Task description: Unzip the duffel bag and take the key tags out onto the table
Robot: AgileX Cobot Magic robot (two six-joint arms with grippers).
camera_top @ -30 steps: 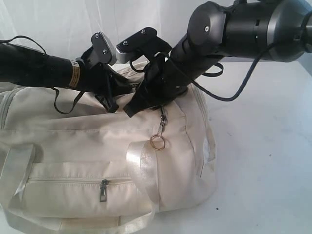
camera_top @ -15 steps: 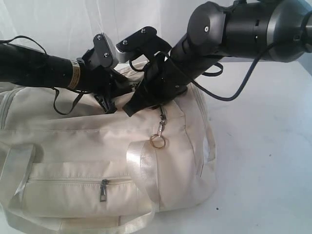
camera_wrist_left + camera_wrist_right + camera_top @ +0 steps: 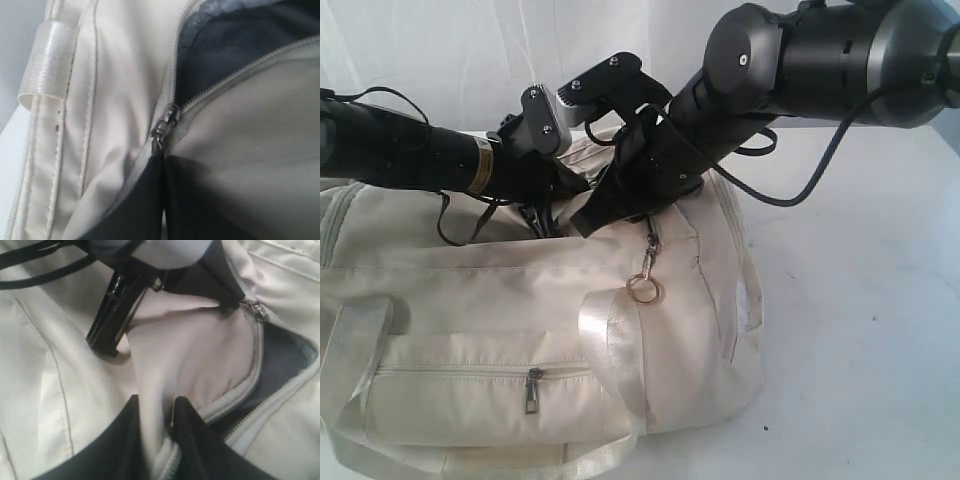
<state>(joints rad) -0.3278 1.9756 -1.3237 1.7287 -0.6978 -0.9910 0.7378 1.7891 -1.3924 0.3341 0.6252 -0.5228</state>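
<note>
The cream duffel bag (image 3: 470, 300) lies on the white table (image 3: 860, 350). Its top zip is partly undone, and dark grey lining (image 3: 240, 40) shows in the gap. The zip slider (image 3: 165, 125) sits right at the tips of my left gripper (image 3: 162, 165), which is shut on the metal pull. On top of the bag, my right gripper (image 3: 155, 412) pinches a fold of cream fabric beside the zip edge. In the exterior view both grippers, left (image 3: 545, 222) and right (image 3: 582, 225), meet on the bag's top. The key tags are out of view.
A bare metal ring (image 3: 643, 290) hangs from a clip on the bag's side. A shiny webbing handle (image 3: 610, 340) and a side pocket zip pull (image 3: 533, 390) face the exterior camera. Bare table lies to the right of the bag.
My left arm has shifted slightly down at the bag's top, and its gripper has gone from open to shut at the zip. The right arm has held still.
</note>
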